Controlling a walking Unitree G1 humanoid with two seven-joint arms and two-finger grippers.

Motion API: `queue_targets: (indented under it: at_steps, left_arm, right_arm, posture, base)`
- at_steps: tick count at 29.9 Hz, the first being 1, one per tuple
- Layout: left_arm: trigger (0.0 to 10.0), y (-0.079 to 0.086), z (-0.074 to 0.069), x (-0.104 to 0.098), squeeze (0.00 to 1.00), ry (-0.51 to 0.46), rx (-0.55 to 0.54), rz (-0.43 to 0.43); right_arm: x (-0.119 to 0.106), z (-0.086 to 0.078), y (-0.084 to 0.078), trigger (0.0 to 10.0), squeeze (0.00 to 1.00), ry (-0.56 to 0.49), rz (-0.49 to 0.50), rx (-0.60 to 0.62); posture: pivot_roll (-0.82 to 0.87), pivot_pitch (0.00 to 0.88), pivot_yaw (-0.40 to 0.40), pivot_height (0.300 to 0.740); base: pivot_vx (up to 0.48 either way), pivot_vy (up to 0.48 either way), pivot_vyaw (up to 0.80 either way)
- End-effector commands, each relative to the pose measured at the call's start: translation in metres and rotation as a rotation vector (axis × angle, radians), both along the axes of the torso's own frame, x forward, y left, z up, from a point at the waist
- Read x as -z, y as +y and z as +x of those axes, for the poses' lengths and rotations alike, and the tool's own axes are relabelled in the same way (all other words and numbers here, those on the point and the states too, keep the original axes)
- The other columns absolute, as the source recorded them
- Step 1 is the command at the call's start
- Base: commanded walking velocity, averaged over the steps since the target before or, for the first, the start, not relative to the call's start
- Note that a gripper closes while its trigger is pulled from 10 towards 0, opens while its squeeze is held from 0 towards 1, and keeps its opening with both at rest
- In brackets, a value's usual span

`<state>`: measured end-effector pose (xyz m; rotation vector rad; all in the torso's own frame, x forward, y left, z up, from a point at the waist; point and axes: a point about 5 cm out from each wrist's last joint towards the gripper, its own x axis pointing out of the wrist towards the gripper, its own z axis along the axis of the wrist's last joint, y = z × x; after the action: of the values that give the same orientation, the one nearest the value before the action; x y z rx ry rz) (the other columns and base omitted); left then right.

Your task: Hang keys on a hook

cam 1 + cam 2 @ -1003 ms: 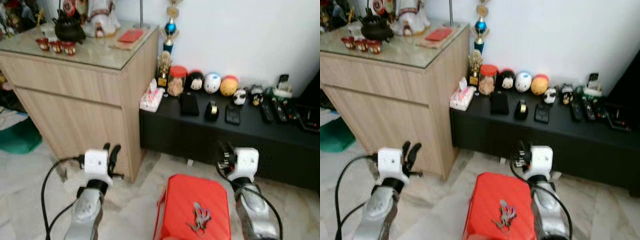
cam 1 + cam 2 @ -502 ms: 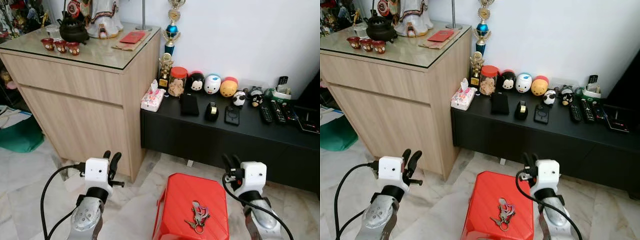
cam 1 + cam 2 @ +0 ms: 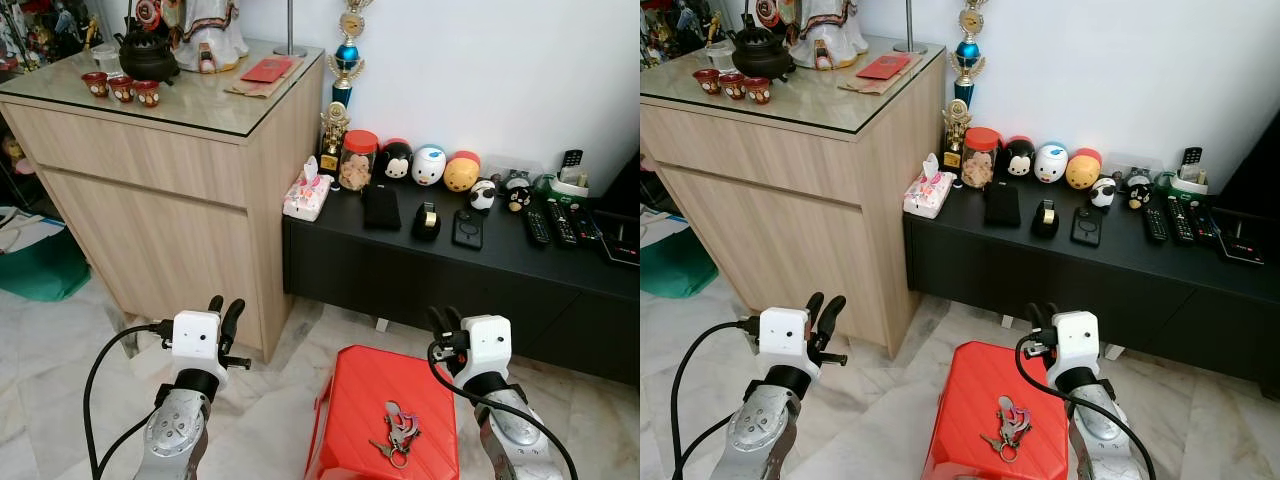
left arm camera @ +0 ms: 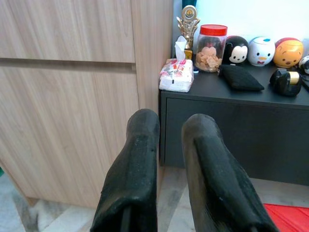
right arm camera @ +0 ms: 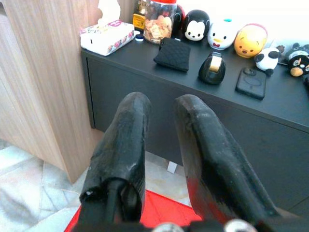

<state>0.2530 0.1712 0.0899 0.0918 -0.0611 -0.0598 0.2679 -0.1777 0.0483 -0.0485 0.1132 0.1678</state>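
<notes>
One bunch of keys (image 3: pixel 397 433) on one red stool (image 3: pixel 350 400).

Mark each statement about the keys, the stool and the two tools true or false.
1. The keys lie on the red stool. True.
2. The right tool holds the keys. False: it hangs empty above the stool's far right corner.
3. The left tool is beside the wooden cabinet. True.
4. The tissue pack sits on the cabinet's glass top. False: it lies on the black console.
</notes>
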Motion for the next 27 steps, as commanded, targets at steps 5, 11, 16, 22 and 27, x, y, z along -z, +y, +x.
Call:
queue_targets:
  at_steps: [5, 11, 16, 22, 27]
  left_arm:
    - [10.0, -0.0029, 0.0007, 0.0017, 0.00, 0.010, 0.006, 0.002]
    - [10.0, -0.0042, -0.0006, 0.0024, 0.00, 0.015, 0.006, -0.001]
    - [10.0, -0.0042, -0.0004, 0.0025, 0.00, 0.017, 0.001, -0.002]
    - [10.0, -0.0043, 0.0003, 0.0017, 0.00, 0.016, -0.001, -0.006]
    - [10.0, -0.0047, 0.0010, 0.0010, 0.00, 0.014, -0.005, -0.009]
  right_arm:
    - [-0.0007, 0.0021, -0.0017, 10.0, 0.00, -0.009, 0.008, 0.010]
    - [0.0002, 0.0027, -0.0029, 10.0, 0.00, 0.002, 0.001, 0.020]
    - [-0.0006, 0.0038, -0.0030, 10.0, 0.00, -0.002, 0.000, 0.033]
    - [0.0019, 0.0050, -0.0014, 10.0, 0.00, 0.020, -0.012, 0.036]
    - [0.0034, 0.0054, -0.0002, 10.0, 0.00, 0.033, -0.016, 0.036]
  posture:
    - [-0.02, 0.000, -0.081, 0.668]
    - [-0.02, 0.000, -0.084, 0.668]
    - [-0.02, 0.000, -0.085, 0.668]
    - [-0.02, 0.000, -0.089, 0.668]
    - [-0.02, 0.000, -0.094, 0.639]
  base:
    - [0.000, 0.000, 0.00]
    - [0.000, 0.000, 0.00]
    - [0.000, 0.000, 0.00]
    - [0.000, 0.000, 0.00]
    - [0.000, 0.000, 0.00]
